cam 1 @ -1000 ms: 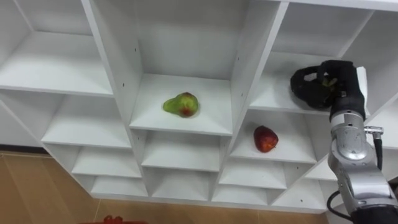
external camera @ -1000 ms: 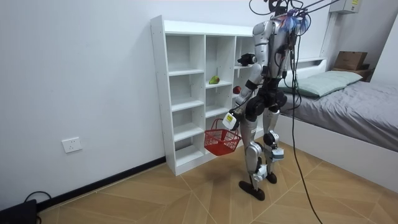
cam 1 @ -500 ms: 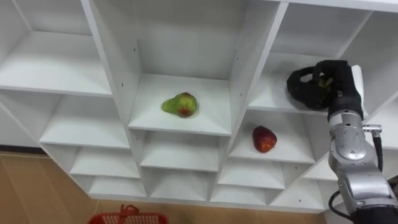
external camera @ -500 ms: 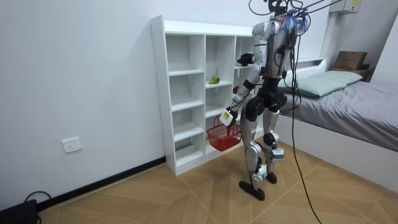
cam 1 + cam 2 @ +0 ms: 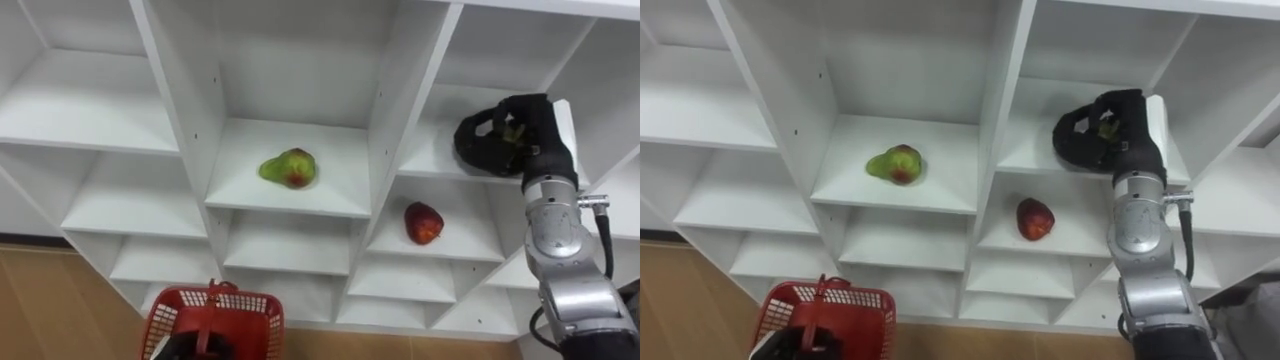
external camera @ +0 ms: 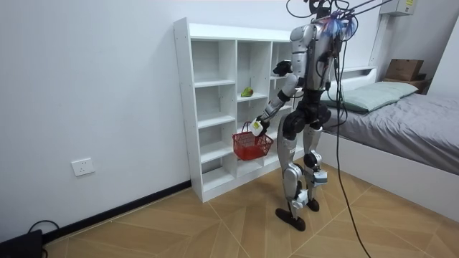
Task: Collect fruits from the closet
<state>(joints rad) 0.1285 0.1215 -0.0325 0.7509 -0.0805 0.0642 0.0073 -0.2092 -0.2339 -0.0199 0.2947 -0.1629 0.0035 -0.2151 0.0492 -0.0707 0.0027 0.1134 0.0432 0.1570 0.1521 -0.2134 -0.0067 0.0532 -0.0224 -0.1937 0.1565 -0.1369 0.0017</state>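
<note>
A green pear with a red blush [image 5: 290, 168] lies in the middle compartment of the white closet [image 6: 208, 107]. One compartment lower and to the right sits a red apple [image 5: 424, 222]. My right hand [image 5: 505, 135] reaches into the upper right compartment, its dark fingers curled round a small green fruit [image 5: 516, 131] that is mostly hidden. My left hand [image 6: 257, 127] holds a red basket [image 5: 215, 315] by its handle, raised in front of the lower shelves. I stand facing the closet.
The closet's upright panels [image 5: 395, 110] separate the compartments, and the other shelves [image 5: 90, 100] hold nothing. A bed [image 6: 401, 118] stands close beside me on the room view's right. Wooden floor [image 6: 215, 229] spreads to the room view's left.
My left arm has lifted the red basket from low by my leg up to the lower shelves, bringing it into the eye view. My right hand has shifted slightly left on its shelf.
</note>
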